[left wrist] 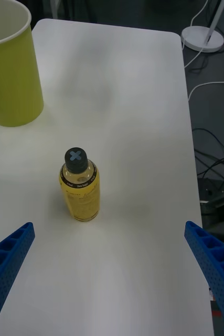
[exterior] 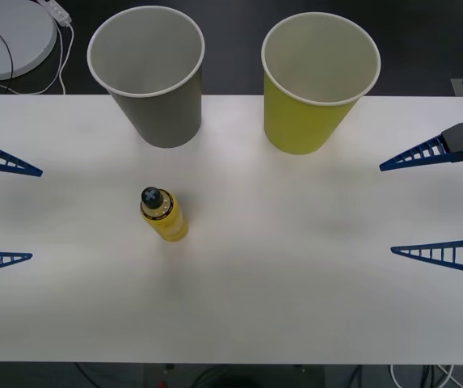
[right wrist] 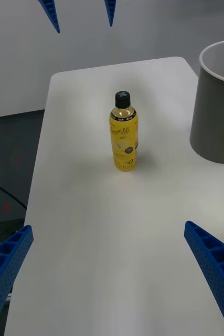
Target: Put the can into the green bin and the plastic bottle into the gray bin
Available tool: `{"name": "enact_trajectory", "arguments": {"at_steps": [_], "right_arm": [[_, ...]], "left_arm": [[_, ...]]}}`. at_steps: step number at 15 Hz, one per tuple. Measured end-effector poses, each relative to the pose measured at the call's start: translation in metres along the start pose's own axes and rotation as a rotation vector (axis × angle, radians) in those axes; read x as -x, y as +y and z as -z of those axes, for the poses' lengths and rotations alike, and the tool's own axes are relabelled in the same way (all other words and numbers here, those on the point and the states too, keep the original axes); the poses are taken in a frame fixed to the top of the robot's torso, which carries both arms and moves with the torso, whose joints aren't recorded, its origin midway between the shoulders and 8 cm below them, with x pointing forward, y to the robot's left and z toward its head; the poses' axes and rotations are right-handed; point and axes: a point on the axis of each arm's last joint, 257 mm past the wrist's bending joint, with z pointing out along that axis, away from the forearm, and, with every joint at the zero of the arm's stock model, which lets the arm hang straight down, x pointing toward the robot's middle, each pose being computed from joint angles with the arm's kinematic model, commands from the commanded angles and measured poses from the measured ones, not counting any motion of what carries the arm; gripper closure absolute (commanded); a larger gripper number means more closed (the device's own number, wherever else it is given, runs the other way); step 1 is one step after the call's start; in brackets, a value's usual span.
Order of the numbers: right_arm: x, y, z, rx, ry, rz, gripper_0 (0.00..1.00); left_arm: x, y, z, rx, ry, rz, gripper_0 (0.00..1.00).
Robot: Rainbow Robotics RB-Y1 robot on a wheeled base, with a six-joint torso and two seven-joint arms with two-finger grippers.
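The plastic bottle (exterior: 163,214) stands upright on the white table (exterior: 296,283), left of centre, with yellow contents and a black cap. Behind it stands the gray bin (exterior: 146,77), and to that bin's right the green bin (exterior: 320,81), both upright and open-topped. The can is out of view. My left gripper (exterior: 36,214) is open at the table's left edge, level with the bottle and well apart from it. My right gripper (exterior: 386,209) is open at the right side. The bottle (left wrist: 80,191) stands between and beyond the left fingers, and farther off in the right wrist view (right wrist: 124,134).
A white round base (exterior: 9,36) with cables lies on the floor behind the table's back left corner. Cables (left wrist: 211,157) run on the floor past the table's edge. The table between the bottle and the right gripper is bare.
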Motion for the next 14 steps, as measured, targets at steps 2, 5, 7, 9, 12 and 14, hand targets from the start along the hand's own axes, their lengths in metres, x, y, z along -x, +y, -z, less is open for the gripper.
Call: {"name": "enact_trajectory", "arguments": {"at_steps": [2, 5, 7, 9, 12, 14], "right_arm": [[0.000, 0.000, 0.000, 0.000, 0.000, 0.000, 0.00], [0.000, 0.000, 0.000, 0.000, 0.000, 0.000, 0.00], [0.000, 0.000, 0.000, 0.000, 0.000, 0.000, 0.00], [0.000, 0.000, 0.000, 0.000, 0.000, 0.000, 0.00], [0.000, 0.000, 0.000, 0.000, 0.000, 0.000, 0.00], [0.000, 0.000, 0.000, 0.000, 0.000, 0.000, 0.00]], "left_arm": [[0.000, 0.000, 0.000, 0.000, 0.000, 0.000, 0.00], [0.000, 0.000, 0.000, 0.001, -0.002, 0.001, 0.00], [0.000, -0.003, -0.004, 0.016, -0.052, 0.037, 0.00], [0.001, -0.002, -0.004, 0.030, -0.087, 0.055, 0.00], [-0.007, -0.003, -0.001, 0.029, -0.081, 0.065, 0.00], [-0.017, -0.003, 0.002, 0.038, -0.076, 0.086, 0.00]]}}
